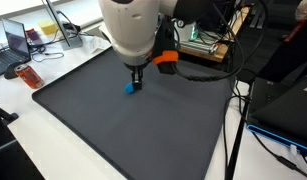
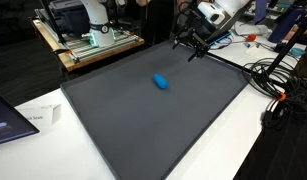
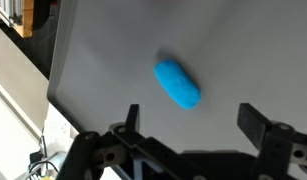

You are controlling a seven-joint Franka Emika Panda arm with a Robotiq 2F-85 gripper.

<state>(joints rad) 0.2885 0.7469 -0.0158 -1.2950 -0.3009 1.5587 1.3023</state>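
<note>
While the gripper point(image 2: 196, 47) hangs in the air over the far side of a dark grey mat point(image 2: 143, 125), its fingers point(image 3: 130, 115) are spread wide and hold nothing. A small blue oblong object point(image 2: 161, 82) lies flat near the mat's middle, apart from the fingers; the wrist view frames it between them. By my judgement, little is done: no contact, no grasp, no lift yet.

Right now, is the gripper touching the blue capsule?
Apart. In the wrist view, bare mat shows all around the blue capsule, with a clear gap to the open gripper.
</note>
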